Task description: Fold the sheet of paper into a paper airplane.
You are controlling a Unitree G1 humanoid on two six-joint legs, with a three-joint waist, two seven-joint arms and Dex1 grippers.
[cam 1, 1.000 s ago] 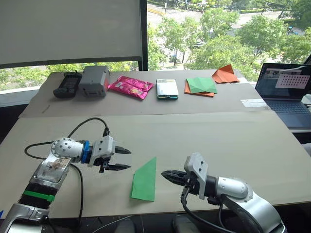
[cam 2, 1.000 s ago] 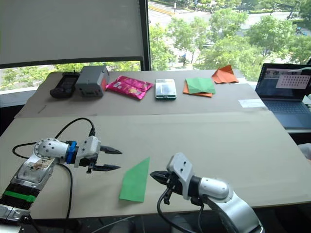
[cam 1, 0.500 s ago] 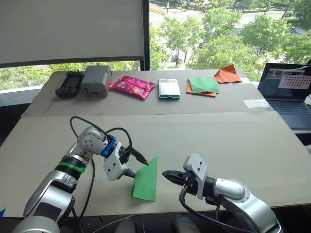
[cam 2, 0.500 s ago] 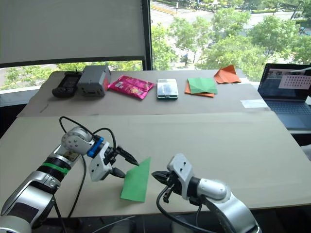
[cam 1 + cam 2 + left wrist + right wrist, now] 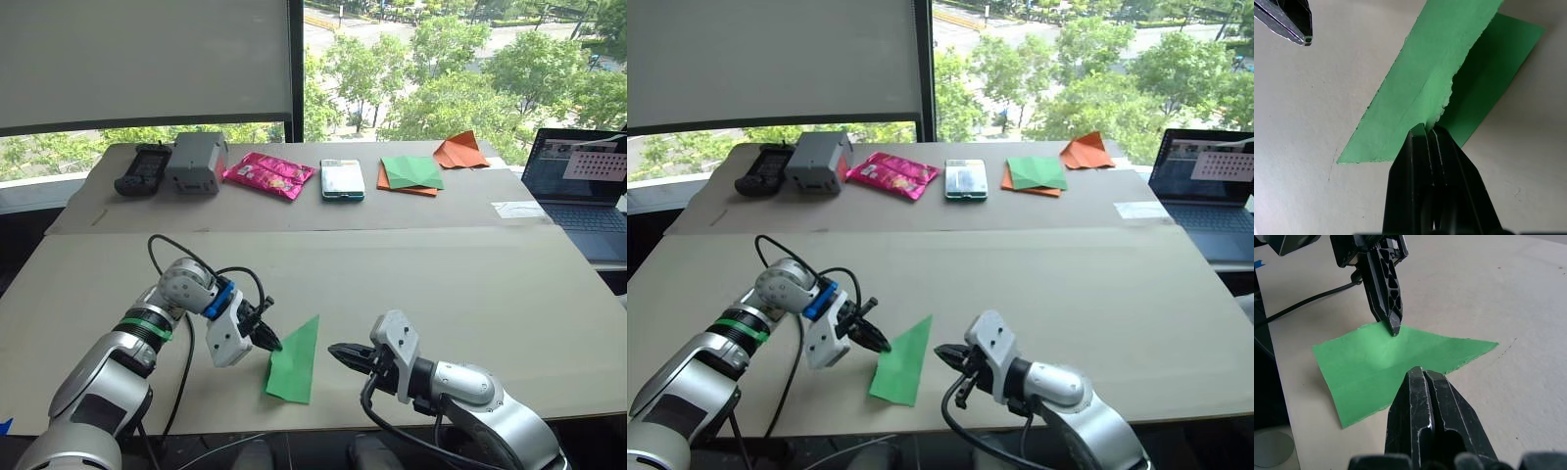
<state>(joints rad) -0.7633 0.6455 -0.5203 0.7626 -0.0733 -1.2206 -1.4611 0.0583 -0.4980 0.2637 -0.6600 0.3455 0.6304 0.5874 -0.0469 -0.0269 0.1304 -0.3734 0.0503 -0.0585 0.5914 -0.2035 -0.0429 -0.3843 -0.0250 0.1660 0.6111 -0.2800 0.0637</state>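
Note:
The sheet of paper is bright green, folded into a long narrow wedge, and lies near the front edge of the table between my two grippers. My left gripper is shut on its left edge, where the paper puckers at the fingertips. Just to the right of the paper, my right gripper is shut and empty, its tips pointing at the sheet without touching it.
Along the far table sit a black device, a grey box, a pink packet, a white case, a green-and-orange paper stack and an orange folded paper. A laptop stands at the right.
My left arm swung in from the left to the paper's left edge, and its open fingers closed on that edge. The right gripper stayed put.

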